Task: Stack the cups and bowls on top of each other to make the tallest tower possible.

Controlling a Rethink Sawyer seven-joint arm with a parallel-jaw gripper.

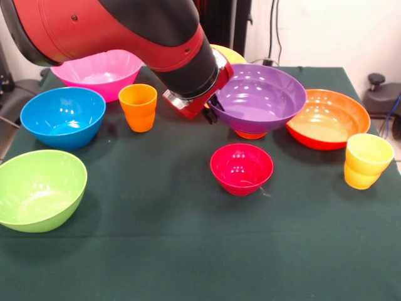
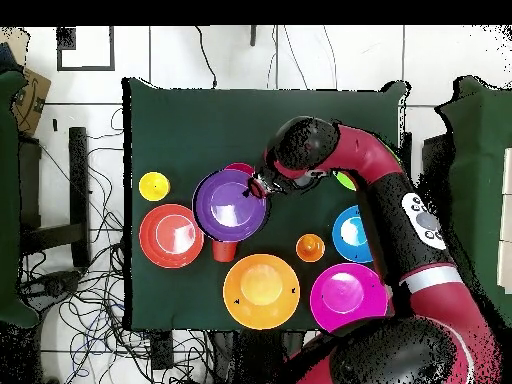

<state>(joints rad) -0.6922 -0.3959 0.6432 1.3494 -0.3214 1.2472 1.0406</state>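
The near part of the dark green cloth tabletop (image 1: 188, 251) lies open, bounded by the glossy lime-green plastic bowl (image 1: 39, 190) on one side and the small magenta-red plastic bowl (image 1: 241, 168) behind. Farther back, passage narrows: the wide purple plastic bowl (image 1: 258, 97) is held raised by the gripper in front of a red-orange cup (image 1: 250, 134), just beside the orange-red shallow bowl (image 1: 328, 118) and ribbed yellow cup (image 1: 366, 160). The thick red and black arm (image 1: 125, 31) blocks the space above the ribbed orange cup (image 1: 138, 106), deep blue bowl (image 1: 62, 116) and pink bowl (image 1: 98, 74).

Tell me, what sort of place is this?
Probably a robotics lab or test room, not a kitchen. A red and black robot arm reaches over a green-clothed table set with toy-bright plastic bowls and cups, and loose cables sprawl over the tiled floor around it.
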